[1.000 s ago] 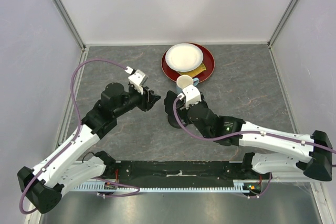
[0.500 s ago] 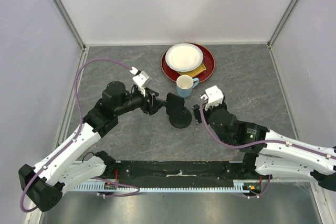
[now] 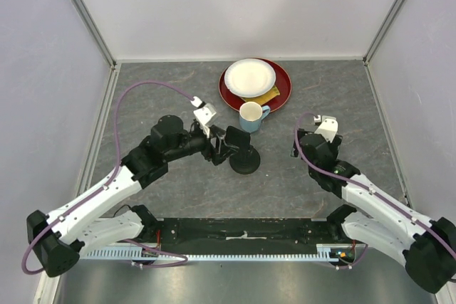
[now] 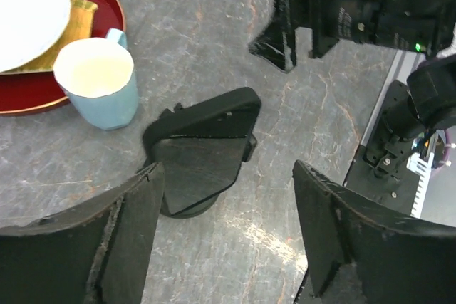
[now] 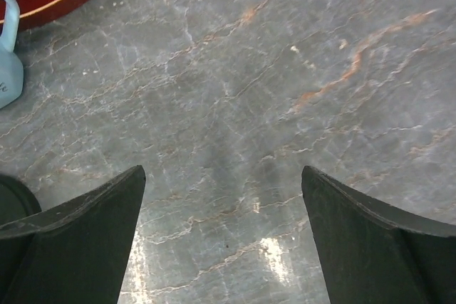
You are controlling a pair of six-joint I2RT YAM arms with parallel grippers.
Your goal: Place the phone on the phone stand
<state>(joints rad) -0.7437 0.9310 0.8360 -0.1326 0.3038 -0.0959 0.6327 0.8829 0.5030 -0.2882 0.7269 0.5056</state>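
Observation:
The phone (image 3: 238,142) is a flat black slab leaning tilted on the phone stand, whose round base (image 3: 246,164) sits on the table in front of the blue mug. In the left wrist view the phone (image 4: 203,137) rests over the stand's disc base (image 4: 178,208). My left gripper (image 3: 218,149) is open just left of the phone, its fingers (image 4: 132,236) spread wide and holding nothing. My right gripper (image 3: 302,144) is open and empty, well to the right of the stand; its wrist view (image 5: 222,172) shows bare table between the fingers.
A blue mug (image 3: 250,114) stands just behind the stand, next to a red tray (image 3: 279,92) holding a white plate (image 3: 249,77). The mug (image 4: 100,83) is close to the phone's left in the left wrist view. Walls enclose the table on three sides.
My right arm has drawn back to the right, away from the stand, leaving the phone on it. My left gripper has moved right, closer to the phone.

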